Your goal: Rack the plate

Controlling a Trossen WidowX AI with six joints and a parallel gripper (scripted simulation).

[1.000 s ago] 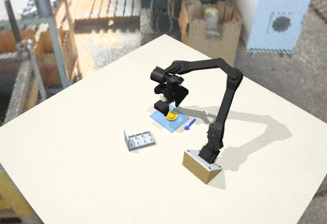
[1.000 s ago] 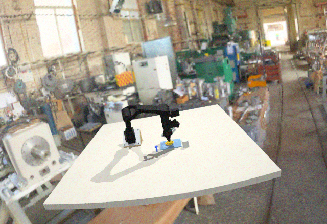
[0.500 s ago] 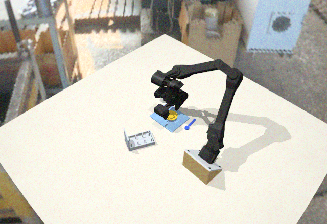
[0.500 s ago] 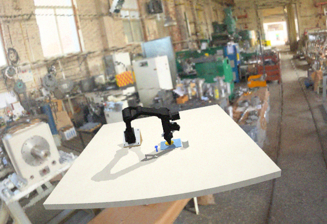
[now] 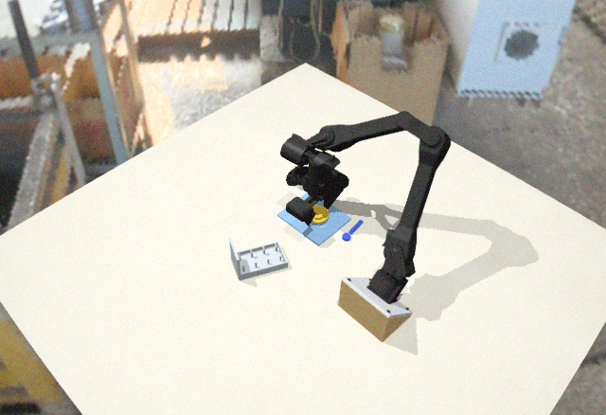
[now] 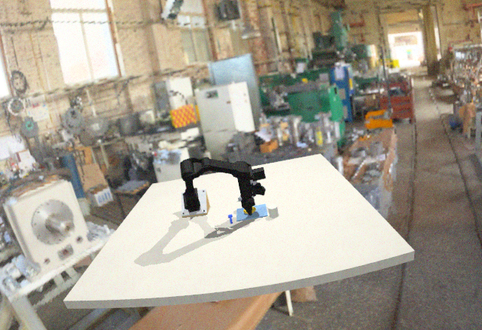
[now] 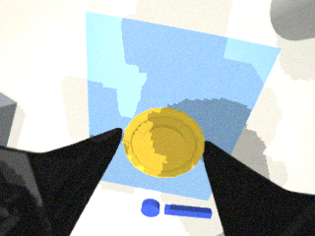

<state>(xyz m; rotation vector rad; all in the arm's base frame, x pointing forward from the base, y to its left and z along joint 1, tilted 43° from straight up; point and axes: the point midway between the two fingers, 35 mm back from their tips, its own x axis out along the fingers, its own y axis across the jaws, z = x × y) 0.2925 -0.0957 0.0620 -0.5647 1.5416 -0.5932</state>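
- A small round yellow plate is seen lying flat, face up, on a light blue square mat, toward the mat's near edge in the wrist view. A raised rim and a shallow inner ring are visible on it, and part of its face is crossed by shadow.
- A grey dish rack is set on the table well apart from the plate, beyond the mat's edge. It is formed of a flat base with short upright rails and a taller wall at one end. Nothing is held in its slots.
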